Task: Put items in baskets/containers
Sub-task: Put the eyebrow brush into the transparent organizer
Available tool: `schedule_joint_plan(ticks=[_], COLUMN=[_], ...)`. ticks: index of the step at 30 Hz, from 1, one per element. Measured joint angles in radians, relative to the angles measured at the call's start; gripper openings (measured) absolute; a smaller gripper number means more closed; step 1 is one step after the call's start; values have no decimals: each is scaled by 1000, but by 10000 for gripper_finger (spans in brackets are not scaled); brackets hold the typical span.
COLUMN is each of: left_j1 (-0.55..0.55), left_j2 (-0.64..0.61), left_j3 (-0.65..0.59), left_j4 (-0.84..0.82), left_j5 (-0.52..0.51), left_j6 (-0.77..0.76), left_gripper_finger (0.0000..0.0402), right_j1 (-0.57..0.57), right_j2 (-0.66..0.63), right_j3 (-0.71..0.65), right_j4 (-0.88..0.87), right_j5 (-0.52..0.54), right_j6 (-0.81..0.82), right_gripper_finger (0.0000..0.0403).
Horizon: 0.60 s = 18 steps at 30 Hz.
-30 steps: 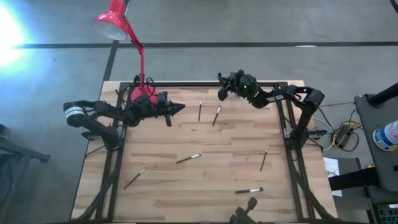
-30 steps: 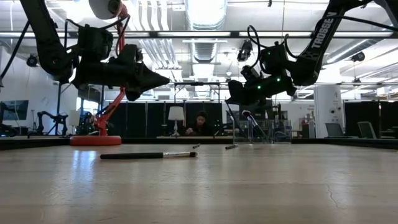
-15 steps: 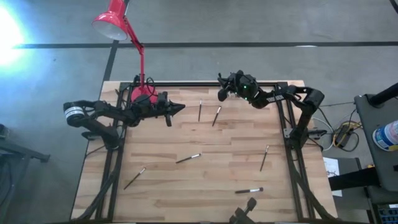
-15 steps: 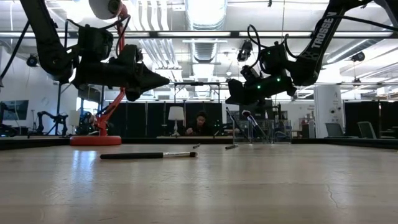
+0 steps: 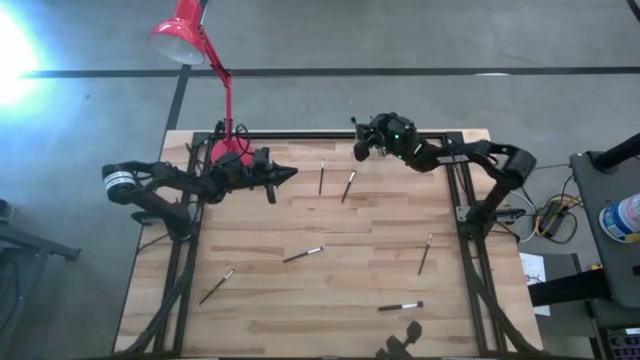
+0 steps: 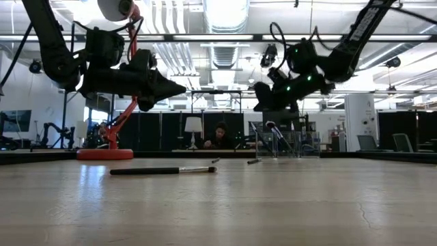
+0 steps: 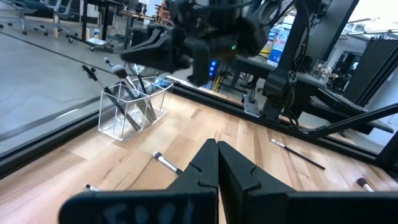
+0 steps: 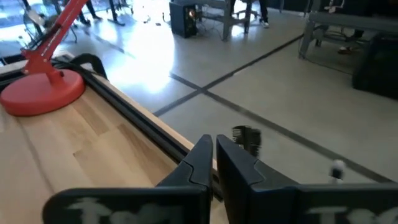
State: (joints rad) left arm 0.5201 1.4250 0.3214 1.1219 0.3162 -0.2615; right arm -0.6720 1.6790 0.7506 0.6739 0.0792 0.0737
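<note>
A clear plastic organiser (image 7: 134, 107) stands by the table's far edge with several dark makeup brushes upright in it; it also shows in the low view (image 6: 273, 145). My right gripper (image 5: 356, 150) hovers just above it, shut and empty, fingers slanting down (image 7: 127, 55). In the right wrist view, brush tips (image 8: 247, 137) show just past the shut fingers (image 8: 214, 148). My left gripper (image 5: 292, 173) is shut and empty, held above the table's far left part. Loose brushes lie flat on the wood: two (image 5: 321, 177) (image 5: 348, 186) near the organiser, others farther toward the near edge (image 5: 302, 254).
A red desk lamp stands with its base (image 5: 228, 152) at the far left, behind my left arm. More brushes lie at the near left (image 5: 216, 286), right (image 5: 425, 253) and near edge (image 5: 400, 306). A black rail runs along the far edge (image 8: 130, 115).
My right arm has lifted its wrist and drawn a little back toward its own base, so its shut fingers point closer to level over the organiser. The brushes on the table have stayed in place.
</note>
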Motion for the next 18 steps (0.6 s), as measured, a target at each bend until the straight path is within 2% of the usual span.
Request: schedule_joint_plan(ticks=[8,12,18], left_j1=[0,0,-4], left_j2=[0,0,-4], left_j3=[1,6,8], left_j4=[-27,-48,-77], left_j5=[0,-8,-32], left_j6=[4,6,-2], left_gripper_finger=[0,0,0], right_j1=[29,73,148], right_j2=[-192,-247,-317], right_j3=[-18,-90,-210], right_j4=[-278,-266,-178], right_j5=[3,3,30], right_j6=[10,7,14], right_gripper_finger=[69,74,39])
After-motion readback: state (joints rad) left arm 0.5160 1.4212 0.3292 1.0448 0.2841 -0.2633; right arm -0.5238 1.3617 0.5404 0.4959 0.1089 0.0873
